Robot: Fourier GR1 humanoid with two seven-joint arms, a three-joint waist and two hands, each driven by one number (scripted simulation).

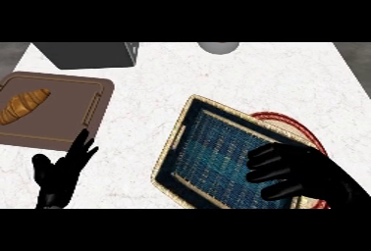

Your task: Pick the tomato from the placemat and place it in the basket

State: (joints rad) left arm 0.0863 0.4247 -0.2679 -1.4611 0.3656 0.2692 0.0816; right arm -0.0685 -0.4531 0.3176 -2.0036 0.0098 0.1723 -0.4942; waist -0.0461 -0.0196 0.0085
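Note:
A blue woven basket [210,152] with a tan border lies tilted on the white counter, right of centre. Past its far right edge shows part of a round placemat [299,131] with a red rim; the rest is covered by the basket and my arm. My right hand [293,169] hovers over the right part of the basket with its fingers curled inward. The tomato itself does not show anywhere; it appears to be hidden inside that curled hand. My left hand [62,174] rests open at the lower left, fingers up, off the basket.
A brown cutting board [69,122] at the left carries a croissant [25,105]. A dark grey box [91,54] stands at the back left, and a grey round object [218,47] sits at the back edge.

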